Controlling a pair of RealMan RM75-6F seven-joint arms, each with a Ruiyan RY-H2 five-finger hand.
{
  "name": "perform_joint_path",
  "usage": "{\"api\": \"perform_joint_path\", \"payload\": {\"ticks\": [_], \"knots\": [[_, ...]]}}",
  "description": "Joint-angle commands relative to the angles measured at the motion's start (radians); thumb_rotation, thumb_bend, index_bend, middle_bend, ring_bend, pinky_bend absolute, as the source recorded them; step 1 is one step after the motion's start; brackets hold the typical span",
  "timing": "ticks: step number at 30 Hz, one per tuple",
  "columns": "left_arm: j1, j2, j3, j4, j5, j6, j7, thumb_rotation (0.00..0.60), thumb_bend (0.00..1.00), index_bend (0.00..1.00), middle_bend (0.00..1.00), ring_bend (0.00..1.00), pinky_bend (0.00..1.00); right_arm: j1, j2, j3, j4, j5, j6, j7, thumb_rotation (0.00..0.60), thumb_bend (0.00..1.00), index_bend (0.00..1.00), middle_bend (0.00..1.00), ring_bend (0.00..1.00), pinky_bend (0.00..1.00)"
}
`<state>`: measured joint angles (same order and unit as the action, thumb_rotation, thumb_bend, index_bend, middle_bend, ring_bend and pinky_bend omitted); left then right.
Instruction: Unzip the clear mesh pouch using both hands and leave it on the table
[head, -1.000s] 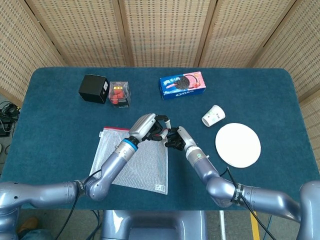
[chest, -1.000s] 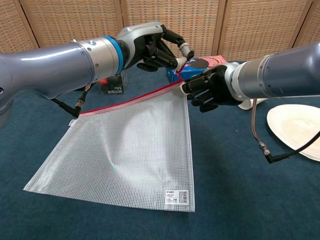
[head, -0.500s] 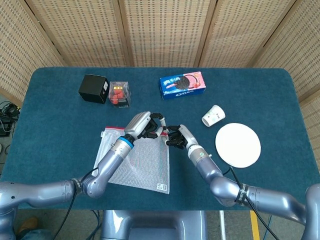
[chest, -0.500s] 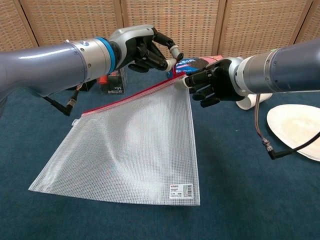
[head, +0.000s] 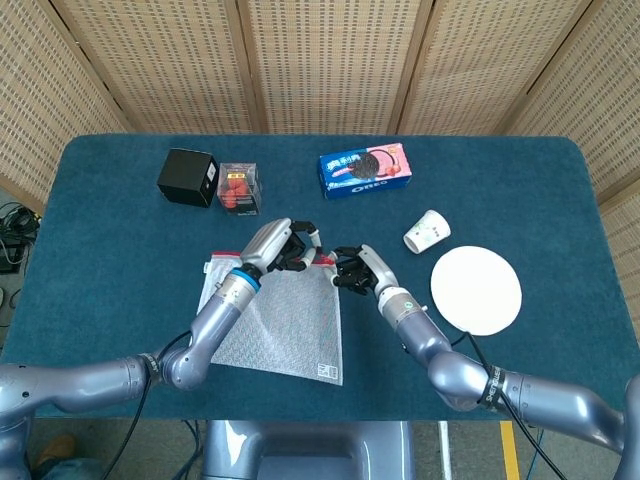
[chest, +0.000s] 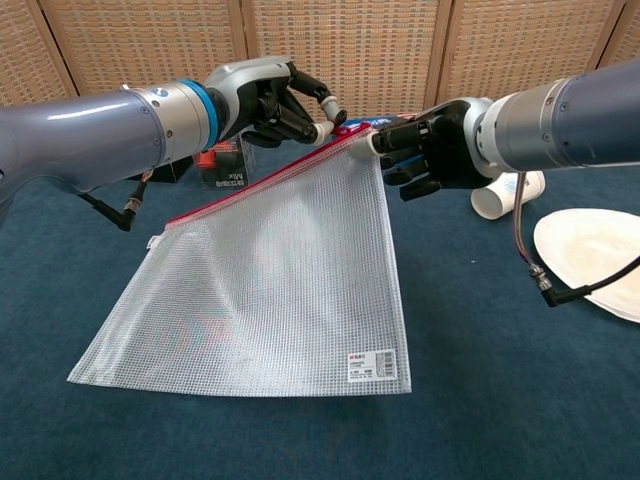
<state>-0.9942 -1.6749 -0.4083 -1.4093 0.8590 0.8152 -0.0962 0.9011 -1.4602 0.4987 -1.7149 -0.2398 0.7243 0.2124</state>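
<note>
The clear mesh pouch (head: 280, 322) (chest: 268, 285) with a red zip edge lies tilted, its lower part on the blue table (head: 120, 250) and its top right corner raised. My right hand (head: 355, 269) (chest: 432, 152) grips that raised corner. Just to its left, my left hand (head: 279, 247) (chest: 277, 98) pinches at the red zip edge with curled fingers. The zip pull itself is visible between its fingertips. The zip line looks closed along its visible length.
At the back stand a black box (head: 188, 177), a clear box of red items (head: 239, 187) and an Oreo box (head: 366, 171). A paper cup (head: 426, 231) (chest: 505, 192) lies on its side beside a white plate (head: 476, 290) (chest: 598, 262) on the right.
The right hand has risen a little with the pouch's top right corner, and the left hand has drawn back along the zip edge. The pouch's lower edge has slid slightly right.
</note>
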Motion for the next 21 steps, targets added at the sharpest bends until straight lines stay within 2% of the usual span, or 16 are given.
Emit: {"api": "perform_joint_path", "payload": {"ticks": [1,21], "knots": [[0.002,-0.003,0.0,0.011,-0.001,-0.005,-0.008,0.6,0.57,0.93,0.98,1.0,1.0,-0.001,0.005,0.0,-0.003,-0.003,-0.003,0.006,0.6,0.88,0.71,0.88,0.85,1.0],[0.018,-0.001,0.006,0.054,0.007,-0.035,-0.042,0.6,0.57,0.93,0.98,1.0,1.0,-0.01,0.04,0.021,-0.018,-0.025,-0.012,0.07,0.6,0.88,0.72,0.88,0.85,1.0]]}}
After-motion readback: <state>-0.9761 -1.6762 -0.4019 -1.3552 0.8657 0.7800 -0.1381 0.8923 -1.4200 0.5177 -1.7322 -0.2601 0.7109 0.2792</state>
